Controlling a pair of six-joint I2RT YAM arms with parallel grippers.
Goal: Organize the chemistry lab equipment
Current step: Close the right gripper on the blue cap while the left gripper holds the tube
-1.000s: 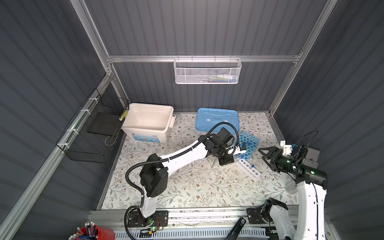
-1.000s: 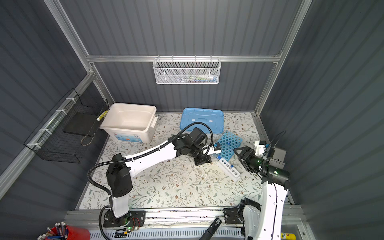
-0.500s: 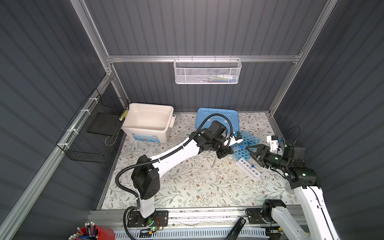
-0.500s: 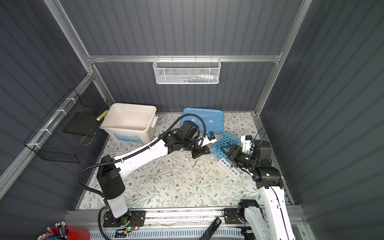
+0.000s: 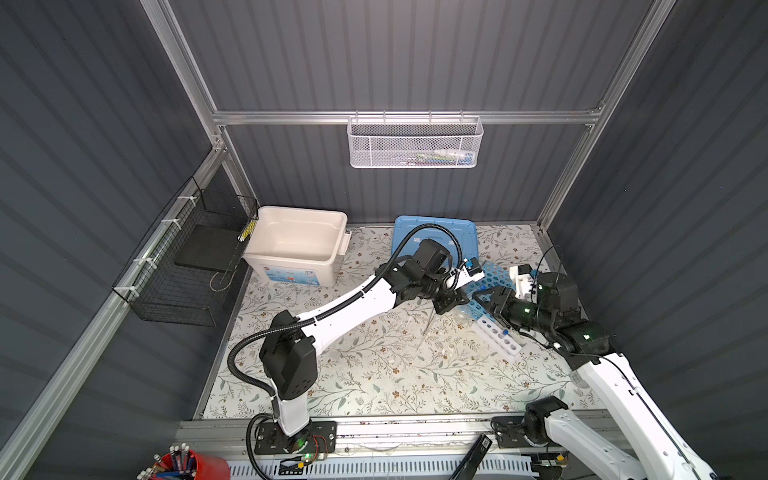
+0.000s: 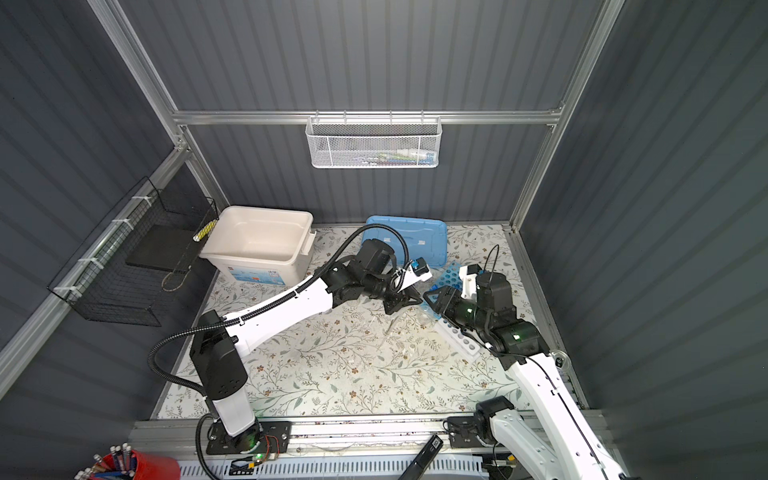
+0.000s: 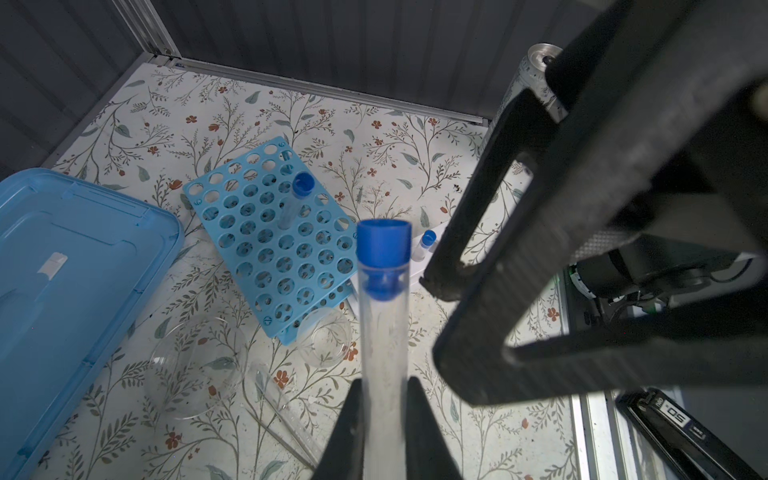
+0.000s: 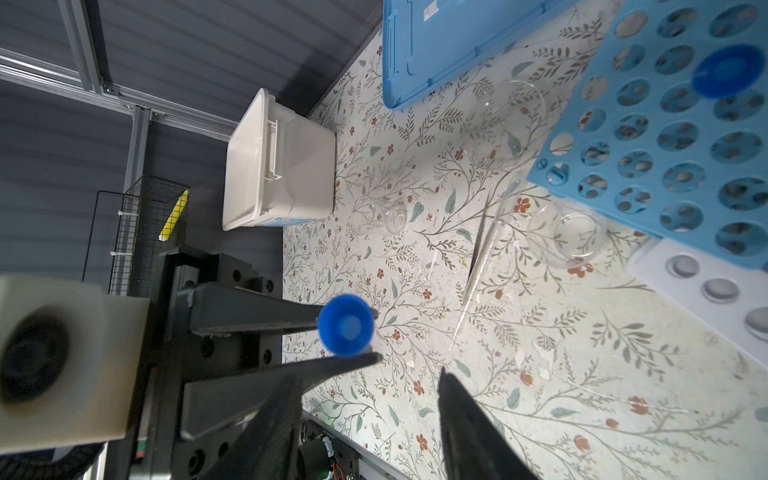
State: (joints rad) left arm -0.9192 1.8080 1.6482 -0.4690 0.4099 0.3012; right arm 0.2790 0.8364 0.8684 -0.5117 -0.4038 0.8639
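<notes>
My left gripper [image 7: 384,386] is shut on a long clear blue-capped tube [image 7: 382,324], held above the floral mat with its cap [image 8: 345,325] pointing at my right gripper. The right gripper [image 8: 368,376] stands open a short way from the cap, with nothing between its fingers [image 7: 490,216]. In both top views the two grippers [image 5: 451,297] [image 6: 432,297] meet beside the blue many-holed rack [image 7: 270,232], where another capped tube [image 7: 297,195] stands. The small white rack [image 8: 706,291] lies next to it. Glass dishes [image 7: 195,365] [image 8: 575,237], a beaker [image 8: 378,212] and thin rods [image 8: 482,257] lie on the mat.
The big white bin [image 5: 297,243] stands at the back left and its light-blue lid [image 5: 432,232] lies flat behind the rack. A silver can [image 7: 532,75] stands near the right wall. A black wire basket [image 5: 187,266] hangs on the left wall.
My right arm has reached leftward to the left gripper and its jaws have narrowed somewhat. The left gripper has risen a little beside the blue rack, still holding the tube.
</notes>
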